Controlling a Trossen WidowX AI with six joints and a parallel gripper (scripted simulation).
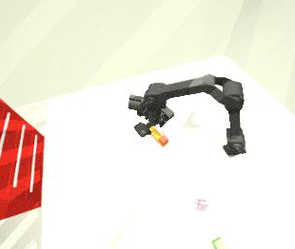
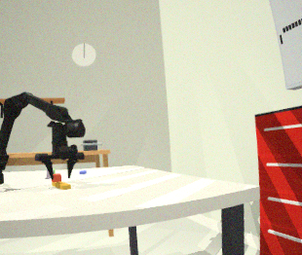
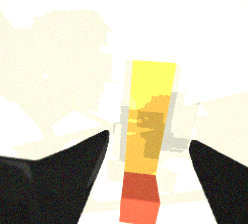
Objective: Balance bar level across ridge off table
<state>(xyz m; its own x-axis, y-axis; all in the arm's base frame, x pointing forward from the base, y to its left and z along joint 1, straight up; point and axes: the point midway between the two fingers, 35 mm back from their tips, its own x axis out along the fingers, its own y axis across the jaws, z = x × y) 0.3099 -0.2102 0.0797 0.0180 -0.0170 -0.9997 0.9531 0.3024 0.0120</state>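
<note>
A yellow bar [image 1: 155, 132] [image 2: 64, 186] [image 3: 151, 115] lies flat on the white table [image 1: 100, 197] [image 2: 151, 192]. A red block [image 1: 164, 141] [image 2: 56, 177] [image 3: 140, 200] sits against one end of it; I cannot tell if it is part of the bar. My gripper [image 1: 151, 124] [image 2: 59, 174] [image 3: 148, 139] is open, points down and hangs just above the bar, one finger on each side, not touching it. A pale wedge shape [image 1: 190, 122] lies on the table between the bar and the arm's base. It is too faint to tell whether it is the ridge.
A small pink cube [image 1: 201, 204] and a green-edged piece [image 1: 217, 242] lie near the table's front. A small blue thing [image 2: 83, 172] lies behind the gripper. A red drawer cabinet [image 1: 5, 159] [image 2: 292, 177] stands beside the table.
</note>
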